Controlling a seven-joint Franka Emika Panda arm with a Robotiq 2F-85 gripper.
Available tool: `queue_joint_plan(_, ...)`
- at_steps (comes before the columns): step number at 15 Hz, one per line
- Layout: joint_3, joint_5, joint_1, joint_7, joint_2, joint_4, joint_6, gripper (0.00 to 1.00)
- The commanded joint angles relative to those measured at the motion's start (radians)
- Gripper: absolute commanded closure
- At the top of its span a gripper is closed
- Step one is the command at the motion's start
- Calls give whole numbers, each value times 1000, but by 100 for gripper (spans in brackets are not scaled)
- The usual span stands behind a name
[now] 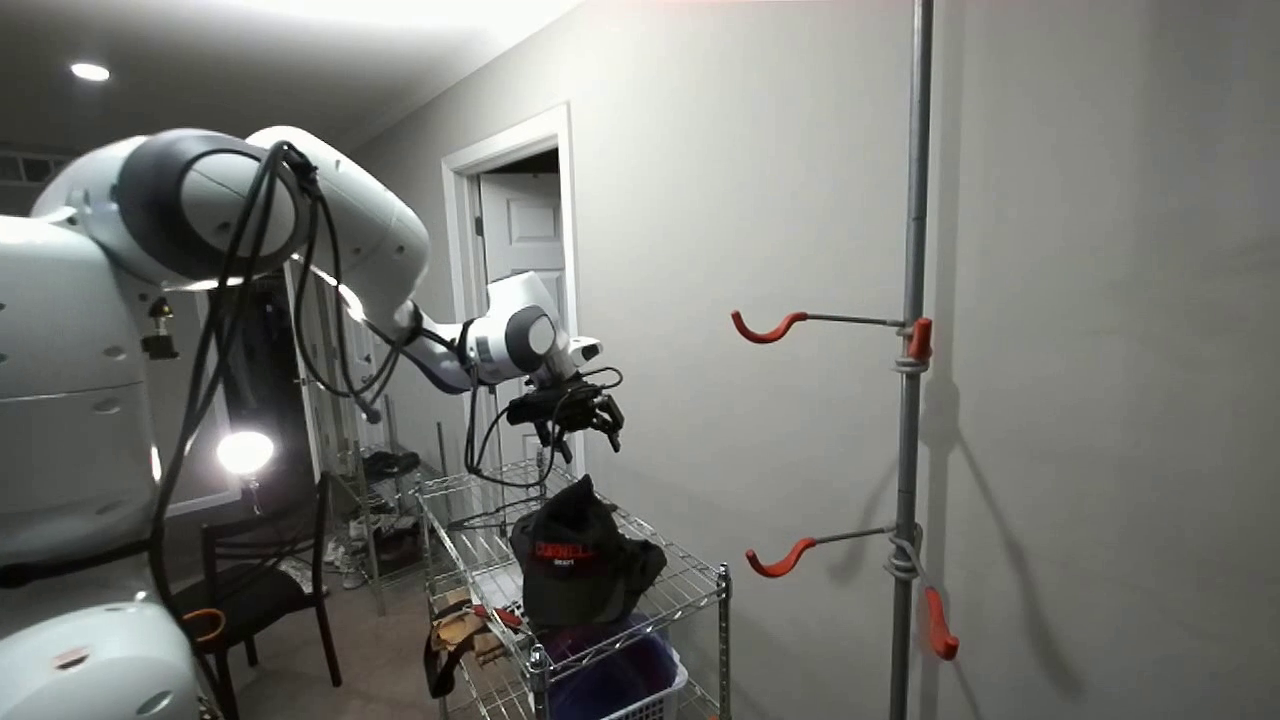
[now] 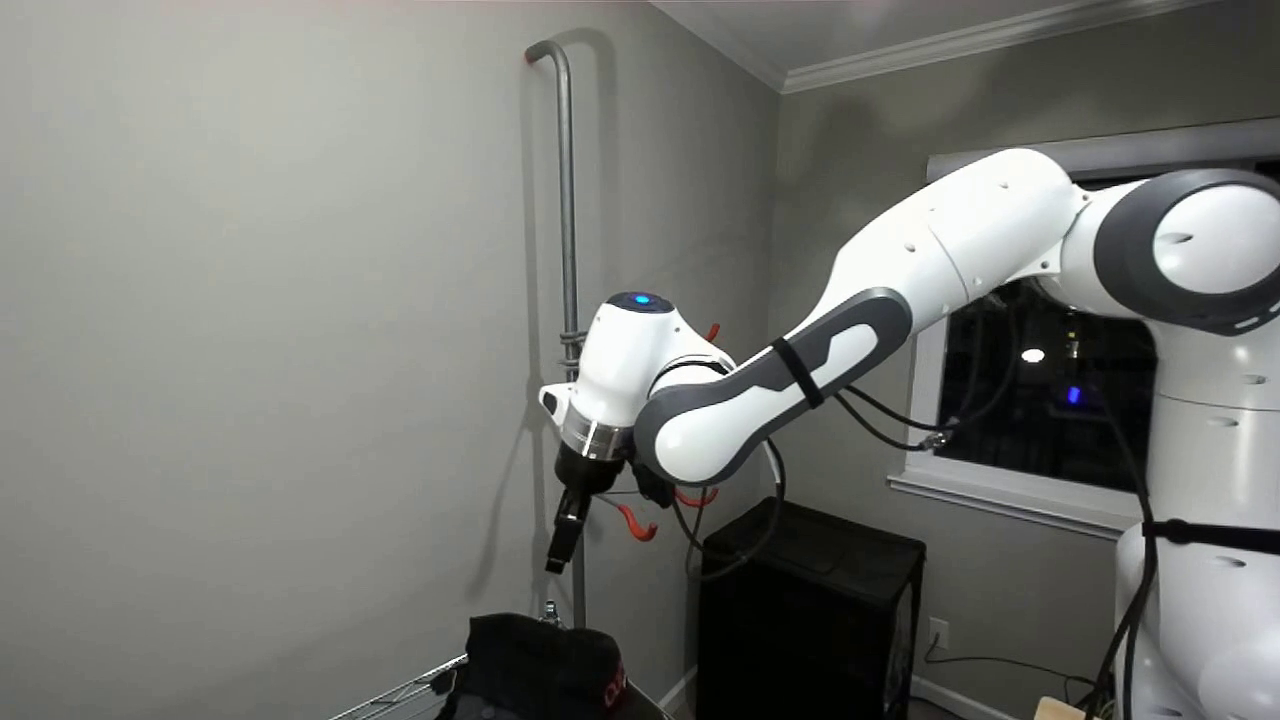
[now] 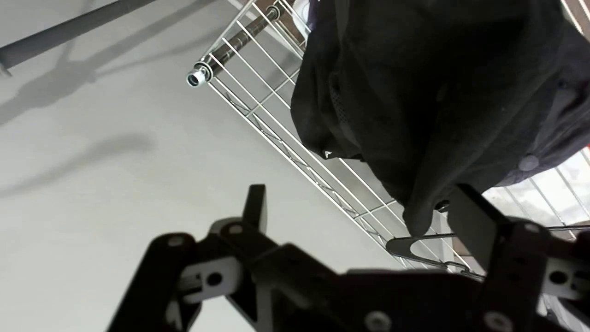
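My gripper [image 1: 592,448] is open and empty, pointing down above a wire shelf [image 1: 693,597]. It also shows in an exterior view [image 2: 556,566] and in the wrist view [image 3: 362,198]. Just below it is a black cap [image 1: 560,590] with red "CORNELL" lettering, peaked at the top; it shows in an exterior view [image 2: 535,665] too. In the wrist view the dark cap [image 3: 428,92] fills the upper right, its narrow peak reaching towards the right finger. The gripper is apart from the cap in both exterior views. A black hanger [image 3: 402,246] lies on the shelf by the peak.
A metal pole [image 1: 912,220] with red hooks [image 1: 770,330] stands by the wall; it also shows in an exterior view [image 2: 567,200]. A white basket [image 1: 672,695] sits under the shelf. A black cabinet [image 2: 800,610] and a chair [image 1: 250,590] stand nearby. Cables hang from the arm.
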Motion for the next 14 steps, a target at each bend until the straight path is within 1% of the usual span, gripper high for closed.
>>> queue_joint_plan(1,-20,-13,-53,25,-217,-249,202,0)
queue_joint_plan(2,-28,7,-66,16,-261,-304,267,0)
queue_joint_plan(4,-60,95,-70,-37,-352,-417,380,0)
queue_joint_plan(5,-87,138,-58,-68,-393,-468,426,0)
queue_joint_plan(6,-139,171,-18,-89,-429,-514,463,0)
queue_joint_plan(8,-209,205,18,-113,-502,-593,521,0)
queue_joint_plan(10,-276,206,49,-121,-567,-647,535,0)
queue_joint_plan(11,-323,204,81,-139,-588,-660,522,0)
queue_joint_plan(12,-354,197,98,-143,-610,-670,505,0)
queue_joint_plan(13,-374,221,111,-175,-623,-676,493,0)
queue_joint_plan(14,-402,221,128,-190,-637,-683,481,0)
